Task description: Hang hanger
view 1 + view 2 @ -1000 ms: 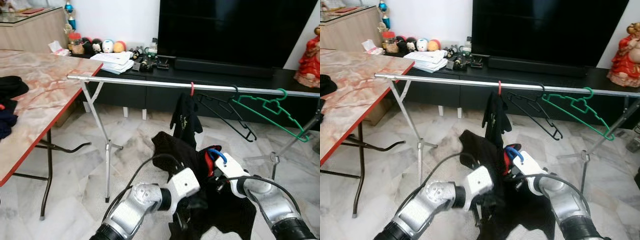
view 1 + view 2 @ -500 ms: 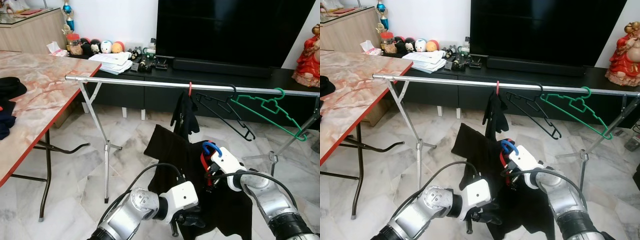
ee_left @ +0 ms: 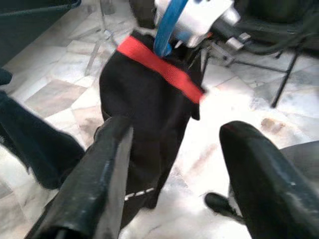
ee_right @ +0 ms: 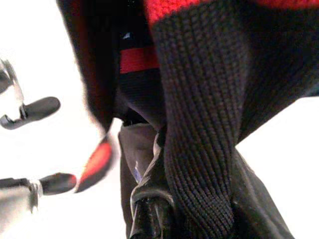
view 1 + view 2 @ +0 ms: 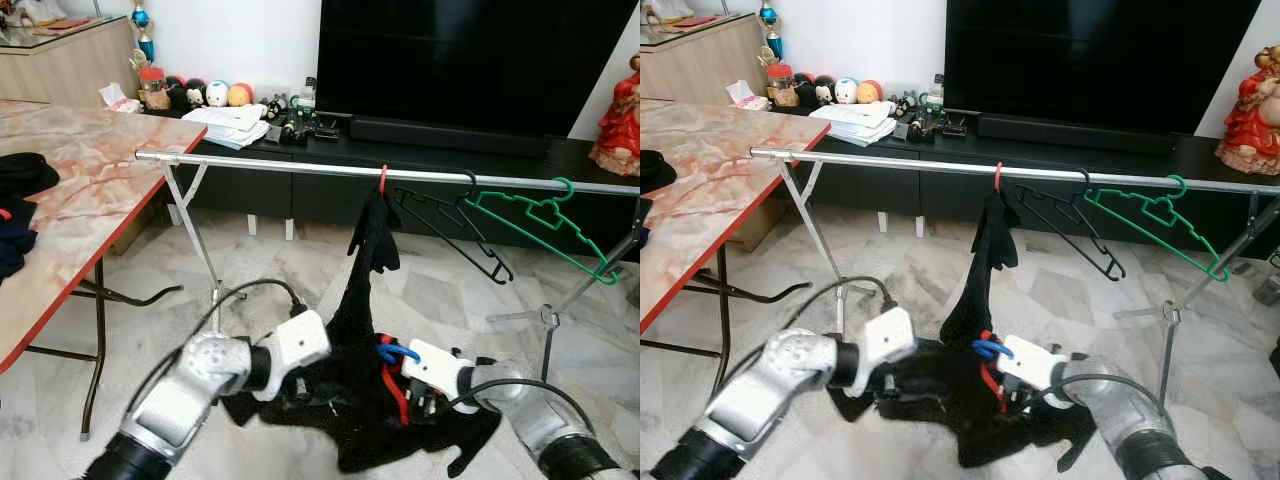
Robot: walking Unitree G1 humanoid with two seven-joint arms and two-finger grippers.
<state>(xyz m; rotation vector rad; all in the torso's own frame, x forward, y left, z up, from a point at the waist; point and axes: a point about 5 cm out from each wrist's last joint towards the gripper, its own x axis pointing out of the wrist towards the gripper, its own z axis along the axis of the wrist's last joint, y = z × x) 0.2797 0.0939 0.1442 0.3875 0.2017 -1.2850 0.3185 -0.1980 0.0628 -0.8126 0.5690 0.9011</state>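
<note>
From the head cameras, the right pincer [image 5: 425,392] sits low over the floor, clamped on a blue hanger [image 5: 397,352] that carries a black garment [image 5: 345,410] with red trim, well below the rail [image 5: 300,166]. The left pincer [image 5: 290,385] reaches into the same cloth from the other side. A second black garment [image 5: 375,240] on a red hook, a black hanger [image 5: 450,225] and a green hanger [image 5: 540,220] already hang on the rail, and the table [image 5: 80,190] stands to the left. In the left wrist view that pincer's fingers [image 3: 99,174] are spread wide, holding nothing, facing the red band and blue hook. In the right wrist view knitted cloth bunches between the closed fingers. The risk I see is the trailing cloth snagging the hanging garment during the lift, or the hook missing the rail.
</note>
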